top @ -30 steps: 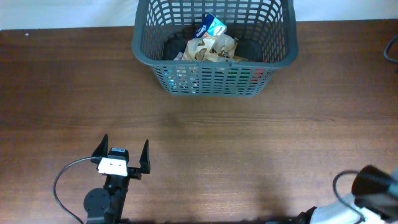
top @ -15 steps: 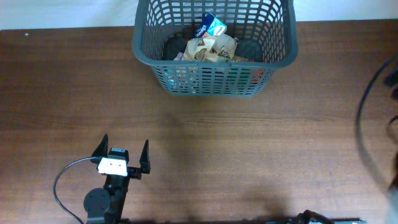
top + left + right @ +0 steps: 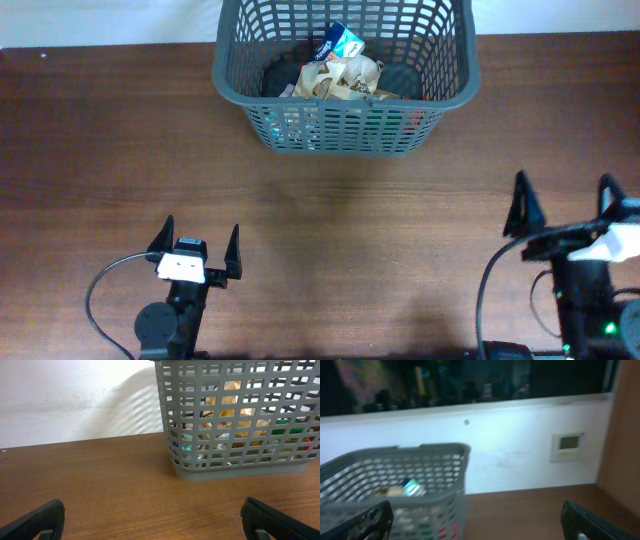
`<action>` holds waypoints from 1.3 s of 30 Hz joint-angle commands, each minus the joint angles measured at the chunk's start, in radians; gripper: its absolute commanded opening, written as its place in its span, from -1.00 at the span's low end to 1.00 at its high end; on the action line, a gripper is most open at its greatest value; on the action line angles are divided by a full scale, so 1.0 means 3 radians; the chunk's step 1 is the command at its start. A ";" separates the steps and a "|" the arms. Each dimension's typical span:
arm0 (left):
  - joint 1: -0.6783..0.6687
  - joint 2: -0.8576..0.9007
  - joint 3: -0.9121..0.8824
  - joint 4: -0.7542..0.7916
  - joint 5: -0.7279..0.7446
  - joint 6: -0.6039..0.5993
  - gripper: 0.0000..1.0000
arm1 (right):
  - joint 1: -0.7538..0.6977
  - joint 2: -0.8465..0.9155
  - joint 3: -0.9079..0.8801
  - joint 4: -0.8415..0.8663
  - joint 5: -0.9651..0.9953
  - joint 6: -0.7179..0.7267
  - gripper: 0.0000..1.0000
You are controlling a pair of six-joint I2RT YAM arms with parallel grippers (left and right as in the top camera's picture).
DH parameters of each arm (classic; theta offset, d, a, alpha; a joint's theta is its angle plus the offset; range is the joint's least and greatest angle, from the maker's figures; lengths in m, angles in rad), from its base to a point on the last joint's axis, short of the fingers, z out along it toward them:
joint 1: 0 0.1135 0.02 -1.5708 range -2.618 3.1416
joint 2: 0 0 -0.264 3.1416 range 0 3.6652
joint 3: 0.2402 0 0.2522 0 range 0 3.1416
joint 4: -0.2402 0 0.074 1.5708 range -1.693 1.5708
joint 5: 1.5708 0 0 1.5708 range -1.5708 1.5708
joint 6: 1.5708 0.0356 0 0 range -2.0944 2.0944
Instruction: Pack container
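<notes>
One wide brown wooden tabletop (image 3: 400, 220) fills nearly the whole overhead view, with a pale wall (image 3: 75, 400) behind its far edge. The container (image 3: 345, 130), a big grey basket with lattice sides and a thick rim, stands on the tabletop at the far edge, a little right of centre, and its far rim runs out of the overhead view. It is well apart from both arms.

The left hand (image 3: 201, 232) sits near the front edge on the left side, low over the wood, pointing toward the far edge. Its two dark fingers (image 3: 35, 522) are spread wide with nothing between them. A thin black cable (image 3: 100, 290) loops out from the left of that arm. The right hand (image 3: 562, 195) is at the front right, also aimed at the far edge. Its fingers are likewise parted wide and it grips nothing. Its wrist view is blurred, showing the basket at lower left and a small pale wall panel (image 3: 568, 442) on the wall to the right.

Inside the container lies a heap of groceries: a crumpled tan wrapper (image 3: 345, 75) near the middle, and a blue-and-white packet (image 3: 345, 42) tilted just behind it. Bits of green and red show through the front lattice; what they belong to cannot be told.
</notes>
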State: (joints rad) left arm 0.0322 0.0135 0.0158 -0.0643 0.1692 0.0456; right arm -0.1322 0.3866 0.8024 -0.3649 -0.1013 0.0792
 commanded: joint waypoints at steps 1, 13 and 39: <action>0.0001 -0.0028 -0.0023 -0.0001 0.0036 0.0041 0.99 | 0.0117 -0.0290 -0.0318 0.0041 -0.0112 0.0013 0.98; 0.0001 -0.0028 -0.0023 -0.0001 0.0036 0.0041 0.99 | 0.0184 -0.1123 -0.1530 0.0731 -0.0088 0.0013 0.97; 0.0003 -0.0028 -0.0023 -0.0001 0.0036 0.0041 0.99 | 0.0407 -0.1278 -0.2211 0.0785 -0.0064 0.0013 0.98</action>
State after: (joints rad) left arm 0.0322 0.0135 0.0158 -0.0643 0.1692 0.0456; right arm -0.0223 0.0158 0.1646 -0.1421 -0.1219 0.0792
